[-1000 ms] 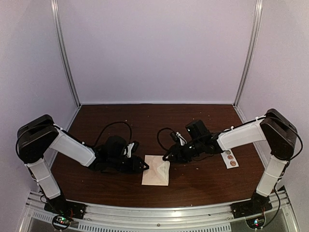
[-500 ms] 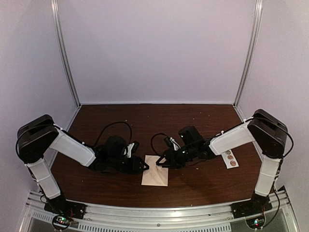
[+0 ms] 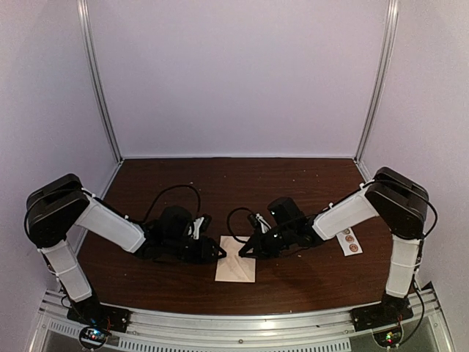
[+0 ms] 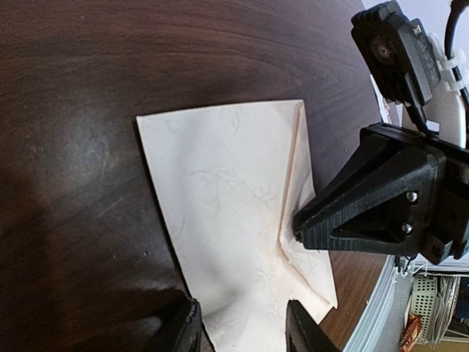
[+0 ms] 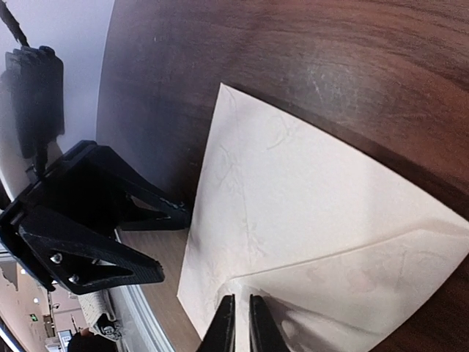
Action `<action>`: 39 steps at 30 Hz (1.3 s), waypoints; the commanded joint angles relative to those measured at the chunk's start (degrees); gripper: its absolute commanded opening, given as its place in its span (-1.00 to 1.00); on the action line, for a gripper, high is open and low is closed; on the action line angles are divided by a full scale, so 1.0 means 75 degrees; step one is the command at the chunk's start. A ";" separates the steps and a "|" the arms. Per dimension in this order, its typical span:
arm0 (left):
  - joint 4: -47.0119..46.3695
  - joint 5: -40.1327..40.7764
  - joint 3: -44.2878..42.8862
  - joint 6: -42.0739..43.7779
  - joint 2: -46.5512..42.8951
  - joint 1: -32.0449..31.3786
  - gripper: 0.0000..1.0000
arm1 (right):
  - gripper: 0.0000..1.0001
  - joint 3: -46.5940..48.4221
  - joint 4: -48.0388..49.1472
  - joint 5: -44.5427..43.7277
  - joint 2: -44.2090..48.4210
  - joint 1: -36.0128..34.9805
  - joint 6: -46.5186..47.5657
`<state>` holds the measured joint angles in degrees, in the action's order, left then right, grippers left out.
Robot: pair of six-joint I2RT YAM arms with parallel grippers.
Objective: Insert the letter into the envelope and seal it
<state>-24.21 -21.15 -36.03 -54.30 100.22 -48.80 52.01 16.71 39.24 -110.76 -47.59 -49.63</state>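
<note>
The small cream-tan envelope (image 3: 236,268) lies flat on the table between the arms, its triangular flap folded down over the body. It also shows in the left wrist view (image 4: 220,205) and the right wrist view (image 5: 308,198). The letter does not show in any view. My left gripper (image 3: 219,253) is open, low at the envelope's left edge; in its own view (image 4: 242,326) the fingers straddle the near edge of the paper. My right gripper (image 3: 244,251) is shut, and in its own view (image 5: 236,315) its tips rest on the tip of the flap.
A white strip with round stickers (image 3: 349,240) lies on the table to the right, beside the right arm. Black cables loop behind both grippers. The metal rail runs along the near edge, and the enclosure walls stand at the back and sides.
The flap stood raised at the right gripper a second ago and now lies flat. The right gripper has moved left over the envelope. The left gripper has stayed put.
</note>
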 commanded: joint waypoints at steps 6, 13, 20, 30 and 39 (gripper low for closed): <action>0.0106 0.0256 -0.0083 0.0246 -0.0447 0.0038 -0.22 | -0.96 -0.0345 0.0043 -0.0792 -0.0244 -0.0052 -0.0050; 0.0178 0.0512 -0.0342 0.0444 -0.0951 -0.0033 -0.30 | -1.00 -0.0413 0.0009 -0.0978 -0.0161 -0.0053 -0.0068; -0.0205 0.0242 -0.0696 0.0388 -0.0265 -0.0317 -0.58 | -1.00 -0.0474 0.0117 -0.1045 -0.0109 -0.0053 -0.0159; -0.0736 -0.0049 -0.0959 0.0154 0.0598 -0.0584 -0.67 | -1.00 -0.0512 0.0191 -0.1069 -0.0091 -0.0061 -0.0227; -0.1026 -0.0136 -0.1099 0.0040 0.0969 -0.0700 -0.67 | -1.00 -0.0513 0.0174 -0.1079 -0.0099 -0.0053 -0.0203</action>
<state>-27.81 -21.41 -42.57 -53.54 106.63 -53.65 49.45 20.43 34.92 -111.33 -47.99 -51.24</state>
